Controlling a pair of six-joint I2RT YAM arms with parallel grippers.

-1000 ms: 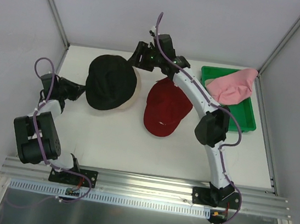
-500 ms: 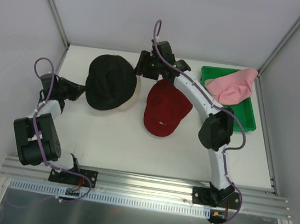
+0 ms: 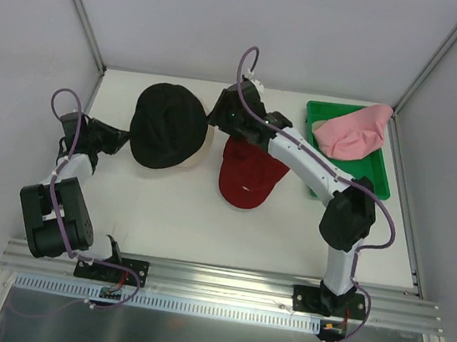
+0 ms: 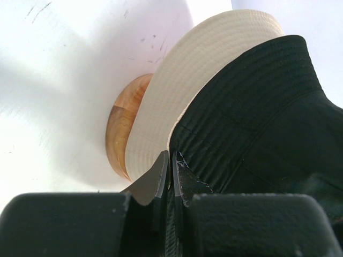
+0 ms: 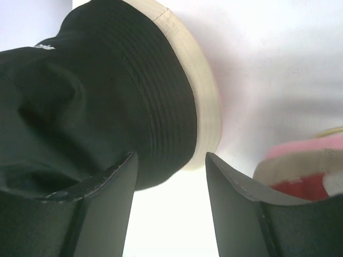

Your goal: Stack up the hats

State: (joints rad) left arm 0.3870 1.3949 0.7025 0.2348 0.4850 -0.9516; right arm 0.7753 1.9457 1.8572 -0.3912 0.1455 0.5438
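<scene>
Left jaws: together at the black hat point(image 4: 257, 118) brim, apparently steadying it.
Right jaws: apart, opposite brim between them, likely for adjusting.

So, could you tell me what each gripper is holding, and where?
The left gripper pinches the black hat by its brim edge; the right gripper is open, holding nothing.

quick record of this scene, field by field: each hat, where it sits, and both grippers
black hat: on top of the cream bucket hat, whose brim shows beside it
wooden stand: under the cream brim
red cap: on the table, mid-table
pink hat: in the green tray
left gripper: shut on the black hat's brim
right gripper: open at the opposite brim, holding nothing
</scene>
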